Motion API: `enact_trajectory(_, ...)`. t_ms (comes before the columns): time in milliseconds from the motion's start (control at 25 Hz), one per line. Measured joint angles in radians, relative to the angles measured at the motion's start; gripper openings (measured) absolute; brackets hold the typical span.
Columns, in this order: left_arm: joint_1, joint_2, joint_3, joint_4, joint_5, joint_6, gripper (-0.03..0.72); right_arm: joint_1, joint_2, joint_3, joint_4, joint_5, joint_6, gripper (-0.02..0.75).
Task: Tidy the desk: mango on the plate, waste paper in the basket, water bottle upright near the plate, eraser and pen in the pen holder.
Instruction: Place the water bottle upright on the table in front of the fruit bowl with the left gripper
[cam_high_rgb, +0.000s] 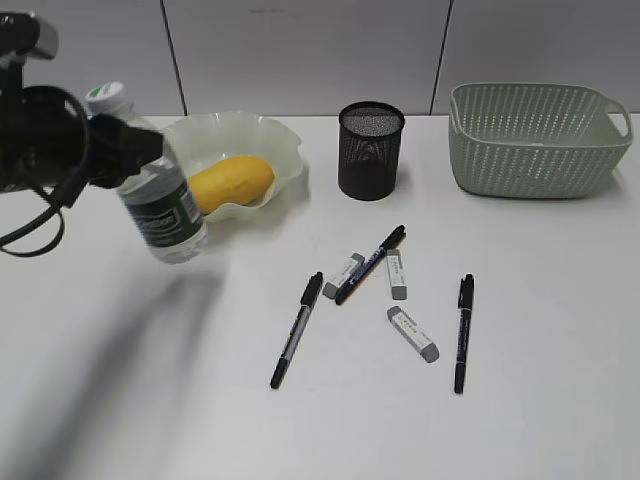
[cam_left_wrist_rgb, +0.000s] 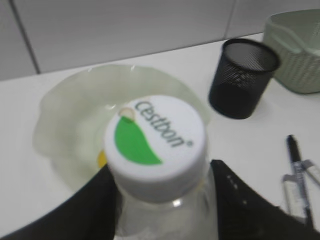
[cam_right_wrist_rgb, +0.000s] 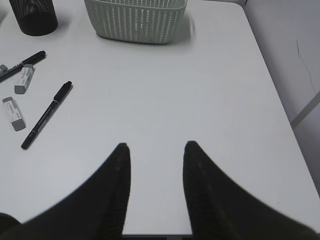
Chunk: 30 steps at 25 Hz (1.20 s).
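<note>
My left gripper (cam_high_rgb: 128, 140) is shut on the water bottle (cam_high_rgb: 160, 205) just below its cap (cam_left_wrist_rgb: 155, 140) and holds it tilted above the desk (cam_high_rgb: 500, 400), left of the plate (cam_high_rgb: 270, 140). The mango (cam_high_rgb: 232, 183) lies on the plate. The pen holder (cam_high_rgb: 371, 150) stands mid-back, the basket (cam_high_rgb: 535, 140) back right. Three black pens (cam_high_rgb: 297, 330) (cam_high_rgb: 371, 263) (cam_high_rgb: 463, 332) and three erasers (cam_high_rgb: 343, 275) (cam_high_rgb: 397, 274) (cam_high_rgb: 413, 333) lie on the desk's middle. My right gripper (cam_right_wrist_rgb: 154, 150) is open and empty over bare desk. The waste paper is out of view.
The desk's right edge (cam_right_wrist_rgb: 280, 110) and far edge show in the right wrist view. A tiled wall (cam_high_rgb: 300, 50) runs behind the desk. The basket (cam_right_wrist_rgb: 135, 20) and pen holder (cam_right_wrist_rgb: 32, 17) show at the top of the right wrist view.
</note>
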Motion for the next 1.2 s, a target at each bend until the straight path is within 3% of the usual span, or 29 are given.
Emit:
enact_trajectory(120, 0.092, 0.048, 0.037, 0.002, -0.016, 0.000, 0.389, 0.000, 0.000, 0.000, 0.000, 0.000, 0.000, 0.297)
enact_trajectory(200, 0.112, 0.075, 0.041, 0.017, -0.042, 0.006, 0.389, 0.000, 0.000, 0.000, 0.000, 0.000, 0.000, 0.297)
enact_trajectory(880, 0.102, 0.169, 0.034, 0.204, -0.175, 0.059, 0.386, 0.000, 0.000, 0.001, 0.000, 0.000, 0.000, 0.296)
enact_trajectory(1120, 0.102, 0.170, 0.034, 0.219, -0.187, 0.051, 0.592, 0.000, 0.000, 0.001, 0.000, 0.000, 0.000, 0.296)
enact_trajectory(1200, 0.102, 0.160, 0.034, 0.219, -0.188, 0.043, 0.624, 0.000, 0.000, 0.001, 0.000, 0.000, 0.000, 0.296)
